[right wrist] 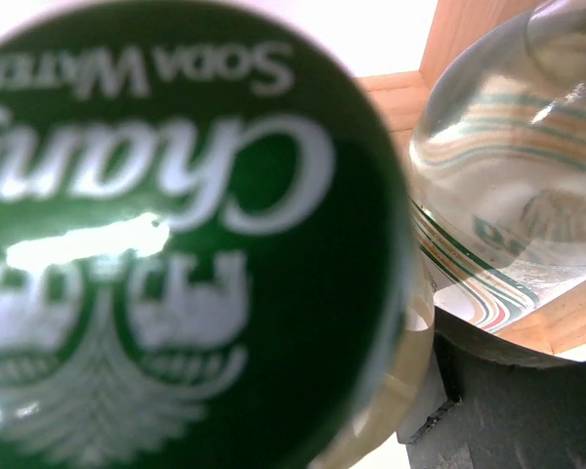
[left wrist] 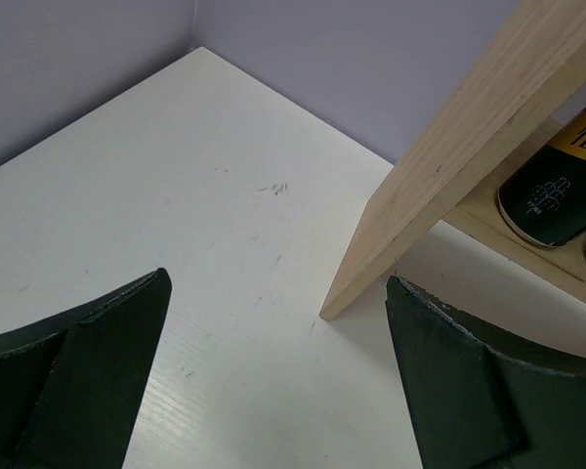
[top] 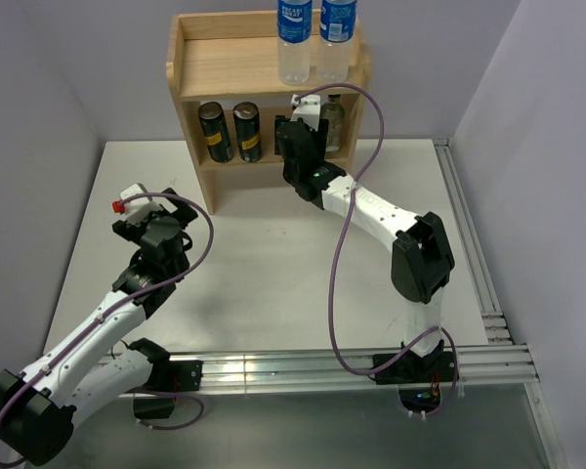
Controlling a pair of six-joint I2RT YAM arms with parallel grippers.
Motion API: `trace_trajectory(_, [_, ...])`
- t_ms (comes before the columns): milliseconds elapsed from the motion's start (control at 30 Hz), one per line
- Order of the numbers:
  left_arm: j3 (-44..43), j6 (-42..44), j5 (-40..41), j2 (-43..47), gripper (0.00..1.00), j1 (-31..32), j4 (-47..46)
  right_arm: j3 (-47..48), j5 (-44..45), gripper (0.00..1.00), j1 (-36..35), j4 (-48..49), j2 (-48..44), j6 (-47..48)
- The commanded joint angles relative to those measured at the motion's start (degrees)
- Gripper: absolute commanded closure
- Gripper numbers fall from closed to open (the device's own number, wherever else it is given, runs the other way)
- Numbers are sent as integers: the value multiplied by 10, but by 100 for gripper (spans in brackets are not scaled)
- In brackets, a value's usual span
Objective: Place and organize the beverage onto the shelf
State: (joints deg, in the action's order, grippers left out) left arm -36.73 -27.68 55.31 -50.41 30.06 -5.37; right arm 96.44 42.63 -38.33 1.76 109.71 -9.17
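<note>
The right wrist cam catches what the top view can't: the Chang soda water bottle [right wrist: 176, 244], its green cap filling the frame, pinched by the right end effector [top: 295, 132] on the shelf's [top: 225, 63] lower tier. A second glass bottle [right wrist: 513, 166] sits at its 3 o'clock. In the top view, the cans [top: 215, 132] are at 9 o'clock and the plastic bottles [top: 294, 44] are on top. The left end effector [left wrist: 278, 371] is spread wide over the counter [left wrist: 176, 195].

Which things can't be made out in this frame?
- Top view: right gripper covers the green-capped bottle; plastic bottles cut off by the top edge.
- Right wrist: that bottle's cap, blurred, fills the view; whether the jaws grip it is hidden.
- Left wrist: cans cut off by the right edge.
</note>
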Motion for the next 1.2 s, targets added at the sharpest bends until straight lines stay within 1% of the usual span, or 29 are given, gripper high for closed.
trace_trajectory(0, [0, 9, -7, 1, 1, -3, -23, 51, 27, 100, 17, 85, -15, -6])
trace_trajectory(167, [-1, 10, -9, 0, 1, -3, -22, 58, 31, 99, 18, 72, -9, -17])
trace_trajectory(267, [0, 10, -9, 1, 1, -3, -23, 54, 28, 86, 20, 69, -10, -23])
trace_trajectory(300, [0, 10, -10, 1, 1, -3, -23, 54, 29, 77, 20, 69, -10, -25])
trace_trajectory(433, [0, 10, -10, 0, 1, -2, -23, 51, 29, 68, 20, 69, -12, -27])
trace_trajectory(467, [0, 10, -11, 0, 0, -3, -23, 51, 29, 63, 19, 69, -11, -27])
trace_trajectory(533, [0, 10, -12, 0, 1, -3, -23, 49, 32, 58, 20, 68, -12, -28])
trace_trajectory(567, [0, 10, -12, 1, 1, -3, -23, 48, 32, 52, 19, 68, -13, -28])
trace_trajectory(633, [0, 10, -11, 1, 1, -3, -23, 47, 32, 48, 20, 67, -12, -29])
trace_trajectory(667, [0, 10, -12, 2, 1, -2, -24, 46, 32, 43, 19, 67, -12, -30])
trace_trajectory(733, [0, 10, -12, 2, 1, -3, -24, 45, 32, 38, 20, 65, -13, -32])
trace_trajectory(767, [0, 10, -13, 2, 1, -3, -24, 45, 32, 29, 19, 65, -13, -32])
trace_trajectory(800, [0, 11, -13, 2, 1, -2, -24, 45, 32, 26, 20, 63, -13, -34])
trace_trajectory(933, [0, 11, -12, 3, 1, -3, -24, 44, 32, 20, 20, 62, -13, -35])
trace_trajectory(967, [1, 11, -13, 2, 1, -3, -25, 45, 32, 16, 20, 62, -12, -34])
trace_trajectory(1067, [0, 11, -13, 3, 1, -3, -25, 44, 32, 11, 20, 61, -12, -35])
trace_trajectory(1167, [0, 11, -13, 3, 1, -3, -25, 44, 32, 10, 19, 61, -10, -36])
